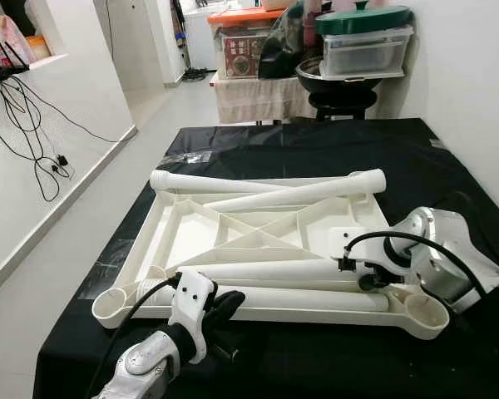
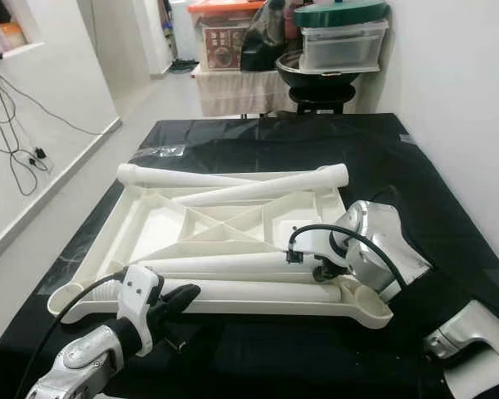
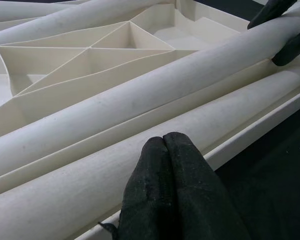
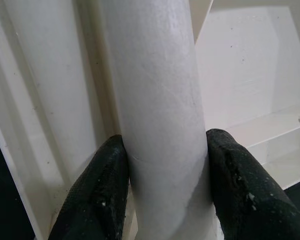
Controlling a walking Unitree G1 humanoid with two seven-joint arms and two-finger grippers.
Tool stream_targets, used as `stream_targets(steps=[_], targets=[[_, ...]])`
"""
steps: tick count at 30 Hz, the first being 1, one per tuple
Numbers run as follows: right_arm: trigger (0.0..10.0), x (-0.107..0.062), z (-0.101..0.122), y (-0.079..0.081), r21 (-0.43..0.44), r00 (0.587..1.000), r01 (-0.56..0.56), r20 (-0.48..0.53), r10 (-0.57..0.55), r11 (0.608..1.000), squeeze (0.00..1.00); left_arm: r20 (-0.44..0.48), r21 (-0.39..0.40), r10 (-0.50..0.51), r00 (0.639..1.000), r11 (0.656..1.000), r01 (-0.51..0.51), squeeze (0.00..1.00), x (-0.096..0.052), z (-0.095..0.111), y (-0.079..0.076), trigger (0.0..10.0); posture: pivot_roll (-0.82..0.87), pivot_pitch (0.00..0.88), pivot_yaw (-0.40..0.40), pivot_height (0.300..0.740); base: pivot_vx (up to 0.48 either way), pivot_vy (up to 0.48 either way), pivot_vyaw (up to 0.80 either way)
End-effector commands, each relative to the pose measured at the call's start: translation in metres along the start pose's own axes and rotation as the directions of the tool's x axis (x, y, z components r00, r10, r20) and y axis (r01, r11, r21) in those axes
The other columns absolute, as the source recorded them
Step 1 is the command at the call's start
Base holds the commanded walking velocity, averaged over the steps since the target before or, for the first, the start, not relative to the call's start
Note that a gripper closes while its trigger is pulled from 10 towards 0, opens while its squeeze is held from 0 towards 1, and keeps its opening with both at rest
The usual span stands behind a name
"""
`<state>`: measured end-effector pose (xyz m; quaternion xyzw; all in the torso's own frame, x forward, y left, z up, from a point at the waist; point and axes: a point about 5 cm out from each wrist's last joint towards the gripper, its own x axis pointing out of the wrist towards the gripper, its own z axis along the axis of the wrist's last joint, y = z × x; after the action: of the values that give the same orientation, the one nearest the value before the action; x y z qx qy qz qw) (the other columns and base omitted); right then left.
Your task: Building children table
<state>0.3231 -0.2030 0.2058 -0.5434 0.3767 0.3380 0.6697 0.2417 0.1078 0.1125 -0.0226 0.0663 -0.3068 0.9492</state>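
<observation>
A white children's tabletop [image 1: 191,229] lies upside down on a black-covered table [image 1: 316,145]. Several white tube legs lie across it. Two cross at the far side [image 1: 299,193] and two run side by side along the near edge. My right gripper [image 4: 165,165] is shut on the inner near leg [image 1: 266,272], close to its right end, with one black finger [image 4: 97,190] on each side of the tube. My left gripper [image 3: 163,145] is shut with nothing in it. Its tips rest against the outer near leg [image 3: 90,185] by the tabletop's front rim.
Round leg sockets [image 1: 112,306] sit at the tabletop's corners. Beyond the table's far end stand stacked storage boxes [image 1: 366,46] and a black pan [image 1: 333,79]. Cables [image 1: 33,141] hang on the left wall above open floor. A white wall runs close along the right.
</observation>
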Motion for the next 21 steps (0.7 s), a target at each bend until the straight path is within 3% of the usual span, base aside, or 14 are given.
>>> stream_targets(steps=[1, 11, 16, 20, 21], targets=[[0.0, -0.013, 0.008, -0.013, 0.052, 0.994, 0.064, 0.09, -0.069, 0.997, 0.0, -0.01, 0.008, 0.002, 1.0, 1.0, -0.002, 0.0, 0.0, 0.001, 0.004, 10.0, -0.04, 0.011, 0.058, 0.74, 0.0, 0.0, 0.0], [0.0, -0.038, 0.014, -0.026, 0.167, 0.945, 0.061, 0.307, -0.111, 0.984, 0.0, 0.042, 0.011, 0.015, 0.999, 1.0, -0.016, 0.0, 0.005, 0.015, 0.008, 10.0, -0.04, 0.004, 0.066, 0.74, 0.0, 0.0, 0.0], [0.0, -0.042, 0.023, -0.03, 0.248, 0.867, 0.041, 0.472, -0.158, 0.968, 0.0, 0.156, -0.031, 0.054, 0.986, 0.998, -0.049, 0.0, 0.011, 0.042, 0.017, 10.0, -0.05, 0.0, 0.075, 0.74, 0.0, 0.0, 0.0], [0.0, -0.041, 0.026, -0.029, 0.259, 0.849, 0.034, 0.503, -0.165, 0.965, 0.0, 0.177, -0.043, 0.06, 0.982, 0.998, -0.053, 0.0, 0.012, 0.046, 0.019, 10.0, -0.05, 0.0, 0.075, 0.74, 0.0, 0.0, 0.0], [0.0, -0.04, 0.035, -0.028, 0.288, 0.806, 0.016, 0.563, -0.182, 0.958, 0.0, 0.237, -0.072, 0.08, 0.968, 0.995, -0.064, 0.0, 0.014, 0.061, 0.023, 10.0, -0.05, 0.0, 0.078, 0.74, 0.0, 0.0, 0.0]])
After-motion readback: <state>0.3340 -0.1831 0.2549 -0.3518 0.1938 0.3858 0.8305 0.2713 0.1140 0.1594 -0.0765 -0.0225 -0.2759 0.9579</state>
